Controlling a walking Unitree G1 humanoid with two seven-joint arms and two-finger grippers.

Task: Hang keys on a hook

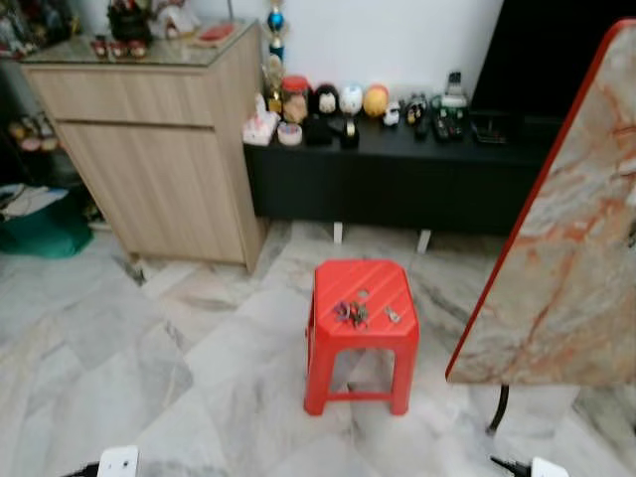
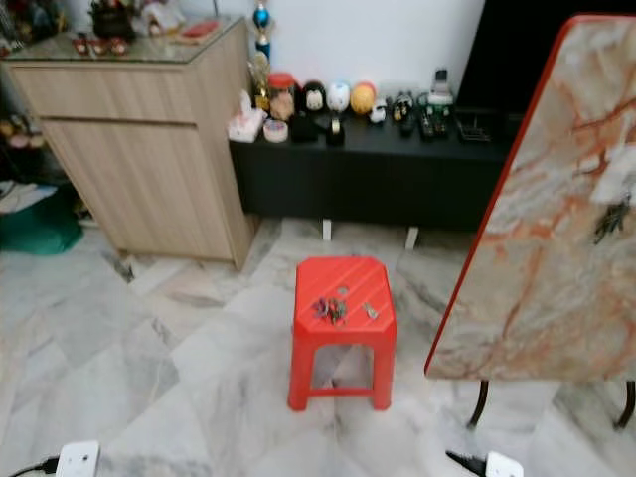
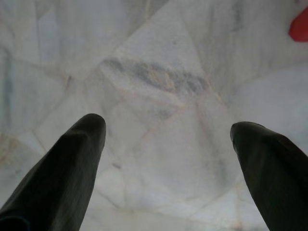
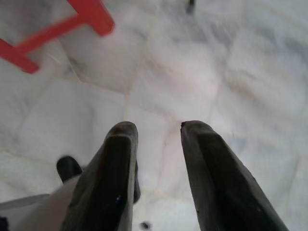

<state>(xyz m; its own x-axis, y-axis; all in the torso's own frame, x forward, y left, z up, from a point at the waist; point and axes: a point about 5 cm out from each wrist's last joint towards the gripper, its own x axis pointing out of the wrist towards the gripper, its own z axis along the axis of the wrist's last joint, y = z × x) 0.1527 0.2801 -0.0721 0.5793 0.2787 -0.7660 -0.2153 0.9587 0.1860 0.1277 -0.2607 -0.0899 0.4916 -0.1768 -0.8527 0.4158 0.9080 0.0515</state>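
Note:
A bunch of keys (image 1: 351, 314) lies on top of a red plastic stool (image 1: 364, 283) in the middle of the marble floor, with a small metal piece (image 1: 393, 315) beside it. To the right stands a tilted marble panel (image 2: 556, 248) with a red edge, and a dark hook-like thing (image 2: 610, 220) is fixed to it. My left gripper (image 3: 167, 125) hangs over bare floor with its fingers wide apart and nothing between them. My right gripper (image 4: 159, 127) also hangs above the floor near the stool's legs (image 4: 91, 14), its fingers slightly apart and holding nothing.
A wooden cabinet (image 1: 159, 149) stands at the back left. A low black bench (image 1: 397, 179) with several figurines runs along the wall. The marble panel rests on black legs (image 2: 479, 402). Two small white boxes (image 2: 78, 459) (image 2: 502, 465) lie near the lower edge.

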